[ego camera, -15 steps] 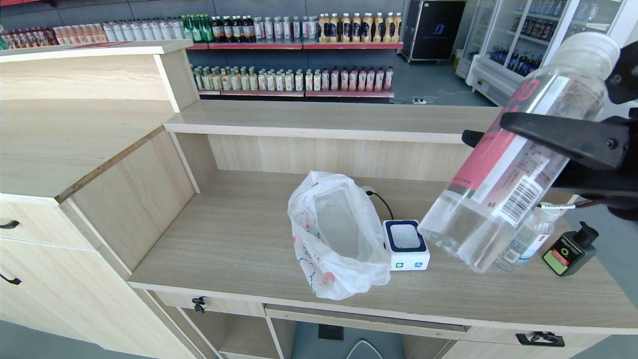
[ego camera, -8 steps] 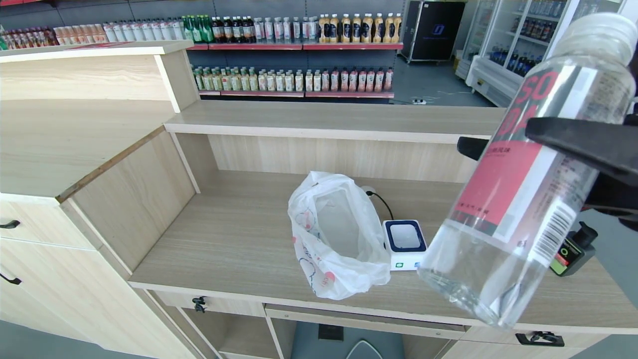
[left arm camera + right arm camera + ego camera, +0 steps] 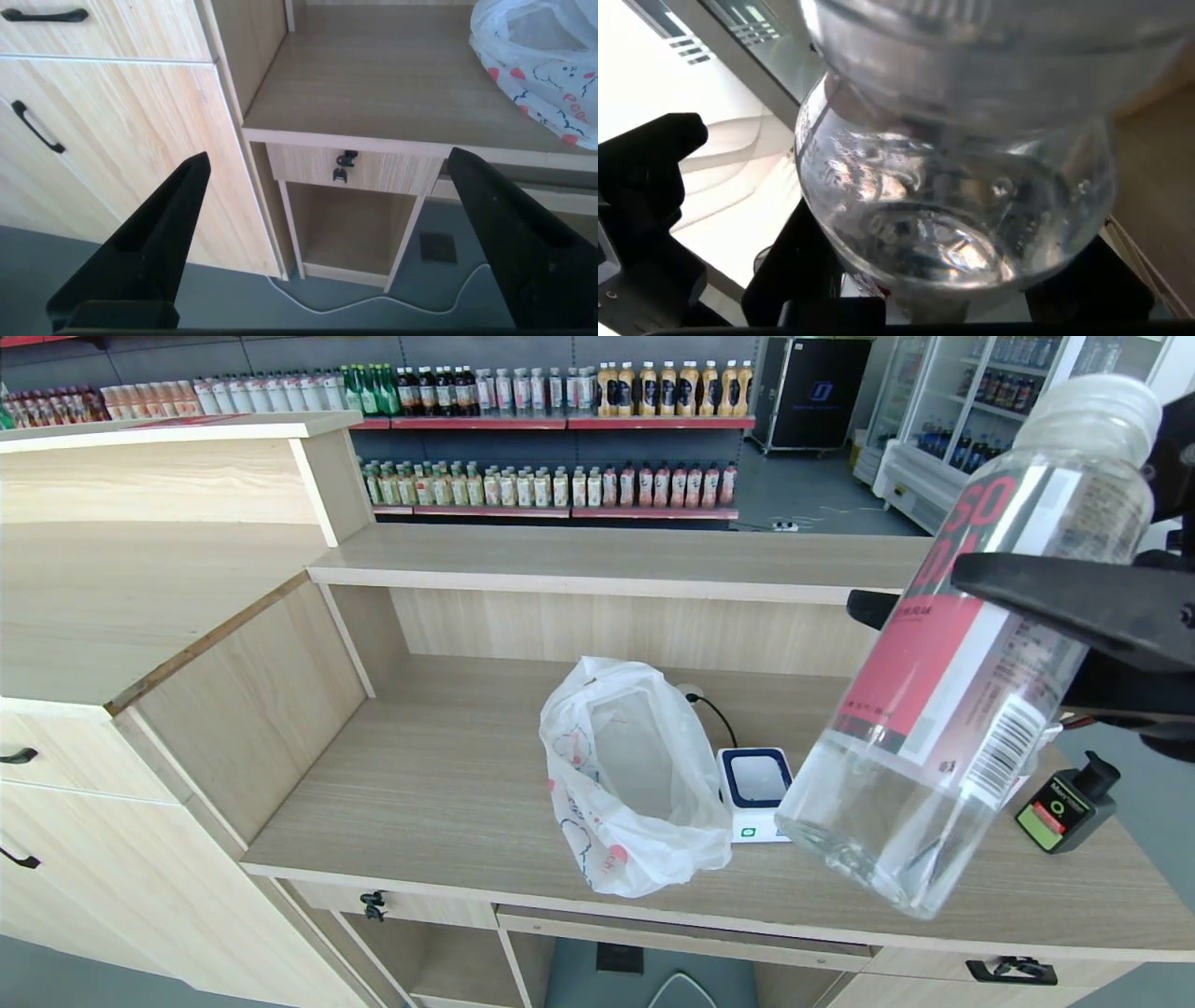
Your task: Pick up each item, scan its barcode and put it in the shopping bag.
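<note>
Out in front of the counter point(image 3: 439, 784), our left pincer point(image 3: 329, 159) hangs spread wide, holding nothing. On the counter the white shopping bag point(image 3: 625, 775) gapes, with the scanner point(image 3: 758, 782) just beside it. Our right pincer point(image 3: 915, 590) is clamped on the clear, red-labelled bottle point(image 3: 943, 709), which is tilted in the air with its barcode facing us.
</note>
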Robot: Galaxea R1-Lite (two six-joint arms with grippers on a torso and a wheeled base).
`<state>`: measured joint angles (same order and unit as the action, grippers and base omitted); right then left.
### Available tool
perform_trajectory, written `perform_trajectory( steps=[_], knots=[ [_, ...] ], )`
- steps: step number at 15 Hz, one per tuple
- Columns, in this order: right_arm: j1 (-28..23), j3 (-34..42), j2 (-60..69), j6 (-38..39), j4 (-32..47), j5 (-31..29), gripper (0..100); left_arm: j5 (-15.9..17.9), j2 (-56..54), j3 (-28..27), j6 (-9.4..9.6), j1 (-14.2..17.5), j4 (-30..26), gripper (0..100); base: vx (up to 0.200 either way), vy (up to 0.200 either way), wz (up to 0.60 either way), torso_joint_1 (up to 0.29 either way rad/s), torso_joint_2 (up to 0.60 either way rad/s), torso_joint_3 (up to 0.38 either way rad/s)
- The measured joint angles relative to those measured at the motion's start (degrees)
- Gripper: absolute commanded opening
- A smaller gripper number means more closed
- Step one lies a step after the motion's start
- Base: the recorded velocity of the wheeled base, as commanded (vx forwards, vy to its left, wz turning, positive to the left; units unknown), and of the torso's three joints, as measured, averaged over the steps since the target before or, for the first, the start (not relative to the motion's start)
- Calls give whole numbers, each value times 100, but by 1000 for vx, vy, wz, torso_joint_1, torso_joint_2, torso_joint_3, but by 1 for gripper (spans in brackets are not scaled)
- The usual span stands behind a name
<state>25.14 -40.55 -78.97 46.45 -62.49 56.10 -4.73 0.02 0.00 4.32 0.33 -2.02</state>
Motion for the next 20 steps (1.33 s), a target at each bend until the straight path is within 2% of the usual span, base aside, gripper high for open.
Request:
perform_trajectory(
  steps=[4,8,11,14,17,20],
  knots=[
    [-20,11,-46,-107,0,-2,0,2,0,0,0,-2,0,100,0,0,0,0,0,0],
    [-190,4,-438,-1262,-40,-62,0,0,0,0,0,-2,2,100,0,0,0,0,0,0],
    [-594,-212,-870,-1855,-189,-279,0,0,0,0,0,-2,2,100,0,0,0,0,0,0],
    [-1204,-452,-1306,-2836,-293,-300,0,0,0,0,0,-2,2,100,0,0,0,0,0,0],
    [-1604,-374,-1557,-3312,-310,-369,0,2,0,0,0,-4,0,100,0,0,0,0,0,0],
    [-1718,-193,-1760,-3600,-484,-500,0,0,0,0,-2,-2,0,100,0,0,0,0,0,0]
  ],
)
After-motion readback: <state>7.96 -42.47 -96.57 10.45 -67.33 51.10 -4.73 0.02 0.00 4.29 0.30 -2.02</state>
